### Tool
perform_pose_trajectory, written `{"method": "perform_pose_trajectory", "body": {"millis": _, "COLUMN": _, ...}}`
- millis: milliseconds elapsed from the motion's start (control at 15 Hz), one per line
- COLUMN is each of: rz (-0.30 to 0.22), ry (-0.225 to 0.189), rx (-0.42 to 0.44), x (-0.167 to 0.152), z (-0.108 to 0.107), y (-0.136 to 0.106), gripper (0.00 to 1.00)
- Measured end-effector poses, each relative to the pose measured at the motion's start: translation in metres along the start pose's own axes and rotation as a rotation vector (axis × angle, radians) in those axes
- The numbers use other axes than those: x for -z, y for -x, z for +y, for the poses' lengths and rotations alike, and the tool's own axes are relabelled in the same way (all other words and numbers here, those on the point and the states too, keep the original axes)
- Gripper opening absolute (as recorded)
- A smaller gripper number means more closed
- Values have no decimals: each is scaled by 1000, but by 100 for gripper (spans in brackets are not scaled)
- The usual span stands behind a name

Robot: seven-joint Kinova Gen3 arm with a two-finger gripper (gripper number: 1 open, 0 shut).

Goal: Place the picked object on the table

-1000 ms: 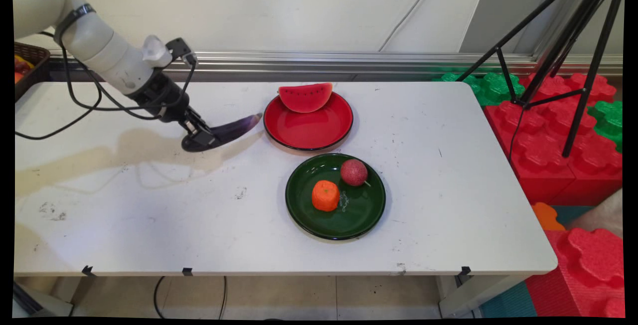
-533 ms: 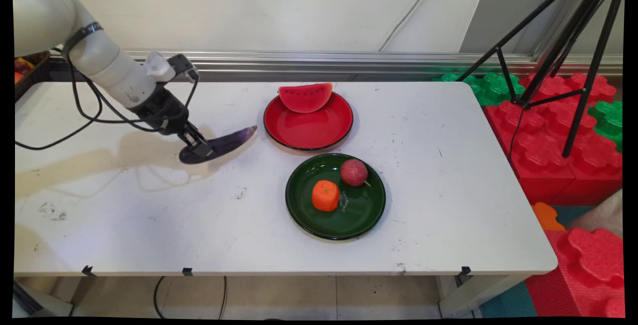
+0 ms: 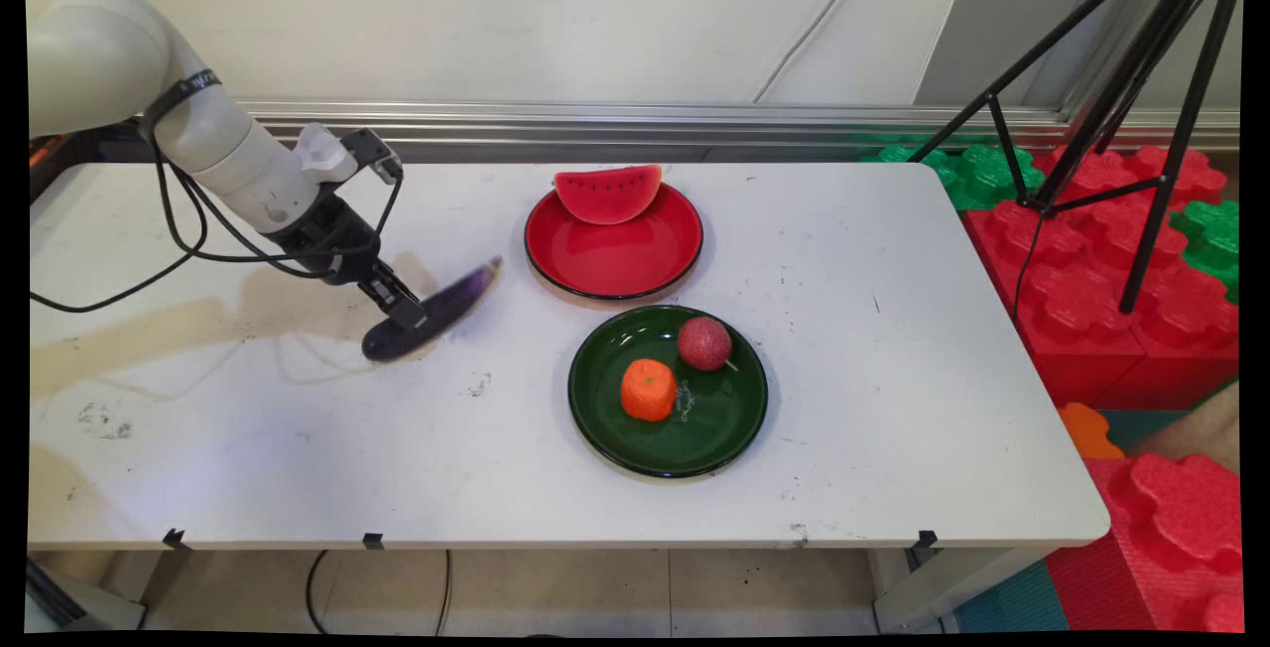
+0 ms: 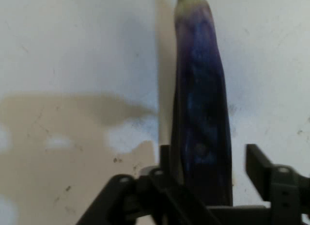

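Left of centre, the gripper straddles the thick end of a purple eggplant lying on the white worktop. One finger touches it while the other stands clear, so the jaws are parted. Right of it lie a red plate with a watermelon slice and a green plate.
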Motion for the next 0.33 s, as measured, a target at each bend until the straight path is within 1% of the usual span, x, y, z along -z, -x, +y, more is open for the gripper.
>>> {"method": "perform_pose_trajectory", "body": {"millis": 333, "rz": -1, "ry": 2, "rx": 5, "x": -2, "z": -1, "y": 3, "gripper": 100}}
